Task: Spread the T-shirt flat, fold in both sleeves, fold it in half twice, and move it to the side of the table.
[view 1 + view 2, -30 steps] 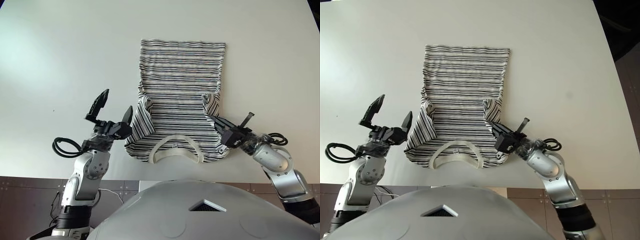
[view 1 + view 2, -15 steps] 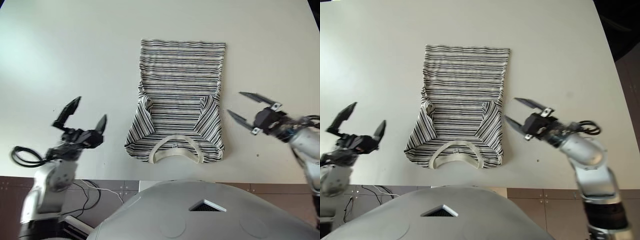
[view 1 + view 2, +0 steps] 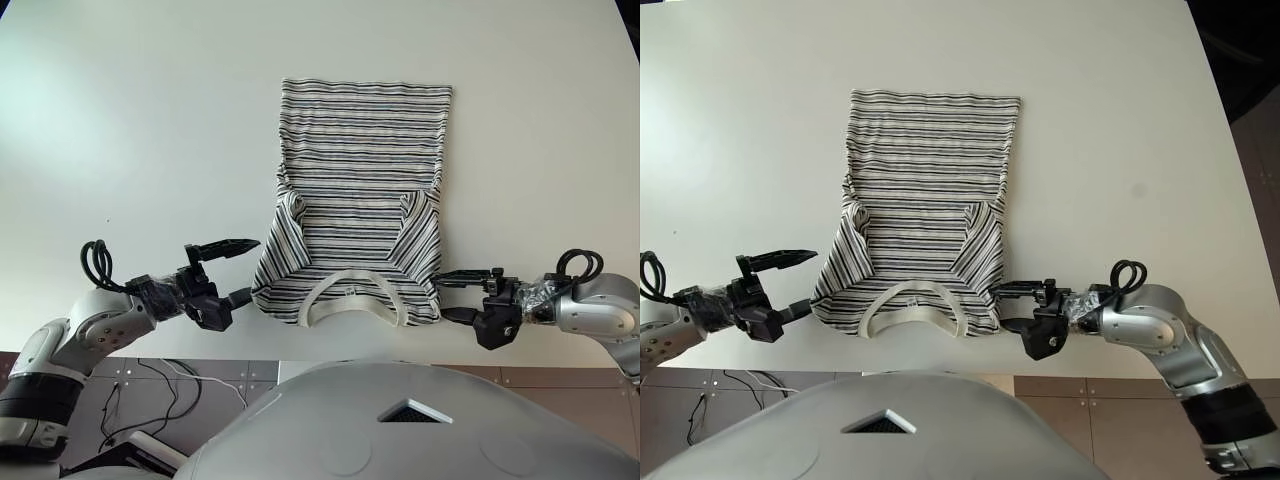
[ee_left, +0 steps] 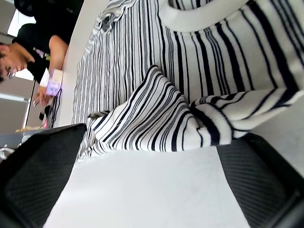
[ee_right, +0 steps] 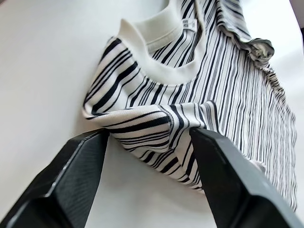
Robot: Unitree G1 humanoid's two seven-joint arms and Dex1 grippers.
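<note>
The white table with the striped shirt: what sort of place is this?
Probably a robot lab, not a home: a plain white table, one T-shirt laid out, left claw and right claw at its near corners.

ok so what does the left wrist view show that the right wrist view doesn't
Left wrist view: the left gripper, open, with the striped T-shirt and its bunched left shoulder corner just ahead of it.

Right wrist view: the right gripper, open, at the right shoulder corner, plus the neck label inside the collar.

Both: the T-shirt, its white collar, both folded-in sleeves, and the white table.
</note>
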